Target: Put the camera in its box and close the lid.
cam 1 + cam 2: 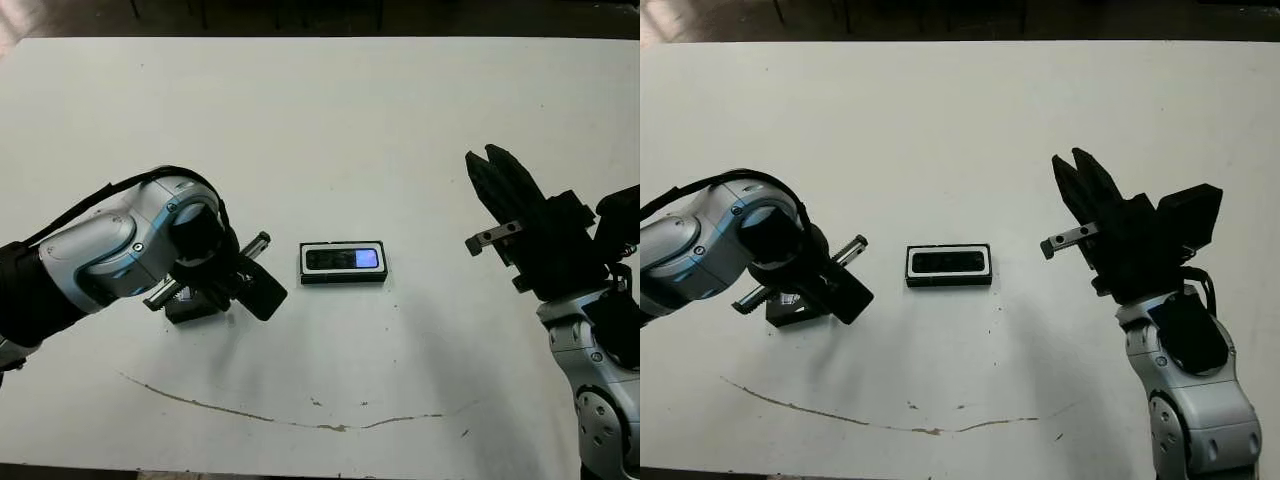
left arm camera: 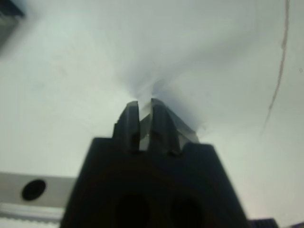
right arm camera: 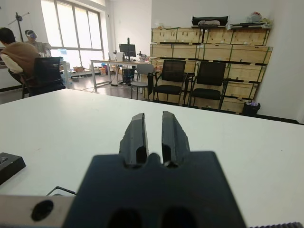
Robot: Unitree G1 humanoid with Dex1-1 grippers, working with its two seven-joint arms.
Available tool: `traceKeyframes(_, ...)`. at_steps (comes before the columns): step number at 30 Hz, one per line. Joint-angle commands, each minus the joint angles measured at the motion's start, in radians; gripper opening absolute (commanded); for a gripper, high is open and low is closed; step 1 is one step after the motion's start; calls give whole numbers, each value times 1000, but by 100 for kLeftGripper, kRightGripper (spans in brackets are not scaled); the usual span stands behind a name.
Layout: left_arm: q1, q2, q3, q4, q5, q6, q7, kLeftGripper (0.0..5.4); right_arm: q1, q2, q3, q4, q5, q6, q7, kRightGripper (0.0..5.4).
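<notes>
The camera point(image 1: 343, 259) lies in the box point(image 1: 343, 277) at the table point(image 1: 320, 120) centre, small, stiff and probably slippery, while the left gripper point(image 2: 145, 107) moves clenched just above the table and the right gripper point(image 3: 154, 127) hovers nearly clenched, empty.

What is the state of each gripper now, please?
Left gripper: shut, holding nothing, pointed down at the table.
Right gripper: shut, holding nothing, raised above the table.
</notes>
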Motion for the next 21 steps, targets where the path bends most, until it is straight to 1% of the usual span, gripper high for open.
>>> traceKeyframes(1, 18, 30, -21, 4, 21, 15, -4, 0, 16, -16, -11, 10, 15, 13, 9, 3)
traceKeyframes(5, 24, 66, -4, -1, 19, -42, -4, 0, 18, -20, -13, 0, 18, 31, 4, 3)
traceKeyframes(9, 41, 106, 10, 6, 20, -31, -4, 0, 20, -25, -24, 3, 33, 39, 10, 3)
traceKeyframes(11, 54, 121, 23, 2, 6, -21, -4, 0, 25, -25, -27, 6, 34, 30, 14, 3)
traceKeyframes(12, 60, 127, 37, -7, -14, -14, -4, 0, 27, -26, -28, 7, 36, 26, 16, 3)
traceKeyframes(14, 55, 146, 70, -56, -102, 33, -4, 0, 29, -31, -28, 8, 36, 23, 18, 3)
traceKeyframes(16, 45, 162, 143, -132, -232, 71, -4, 0, 31, -35, -27, 8, 33, 21, 19, 3)
traceKeyframes(17, 54, 161, 205, -165, -292, 102, -4, 0, 31, -35, -25, 11, 33, 16, 21, 3)
traceKeyframes(18, 76, 154, 291, -193, -370, 146, 1, 0, 31, -35, -23, 15, 33, 12, 23, 3)
traceKeyframes(19, 96, 151, 370, -223, -436, 210, 15, 0, 30, -34, -21, 17, 33, 10, 24, 3)
traceKeyframes(21, 145, 148, 524, -282, -550, 292, 71, 0, 30, -30, -20, 21, 40, 10, 28, 3)
